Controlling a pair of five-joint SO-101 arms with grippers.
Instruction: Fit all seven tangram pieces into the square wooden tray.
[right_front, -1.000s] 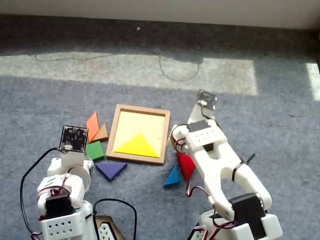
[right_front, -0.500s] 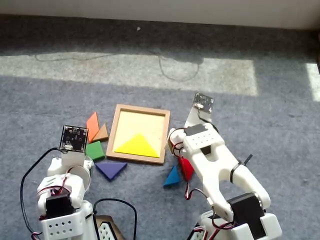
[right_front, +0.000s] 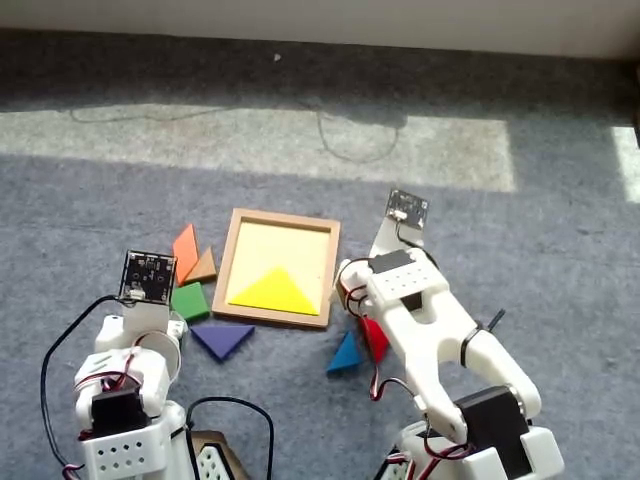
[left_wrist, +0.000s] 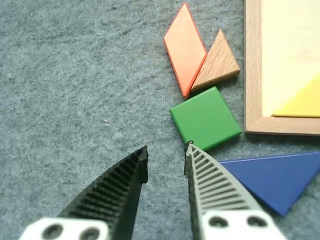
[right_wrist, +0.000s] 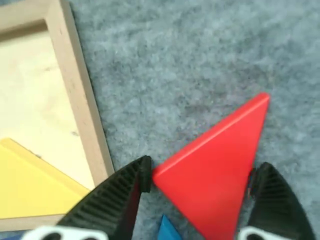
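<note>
Right tool (right_wrist: 202, 174) is seen open around the red triangle (right_wrist: 215, 160), at 4 o'clock from the wooden tray (right_front: 285, 216); left tool (left_wrist: 166, 149) is open too, just beside the green square (left_wrist: 205, 118).

White plastic arms (right_front: 430, 330), black servos (right_front: 112, 410), red and black cables (right_front: 45, 370), ribbed left end effector (left_wrist: 166, 148)

Large triangle (right_front: 273, 291) in tray (right_front: 285, 215); square (right_front: 189, 301), parallelogram (right_front: 185, 253) left of it; small triangle (right_front: 346, 354) right.

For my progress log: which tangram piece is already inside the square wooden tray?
The large yellow triangle, inside the square wooden tray; all others lie outside on grey carpet.
</note>
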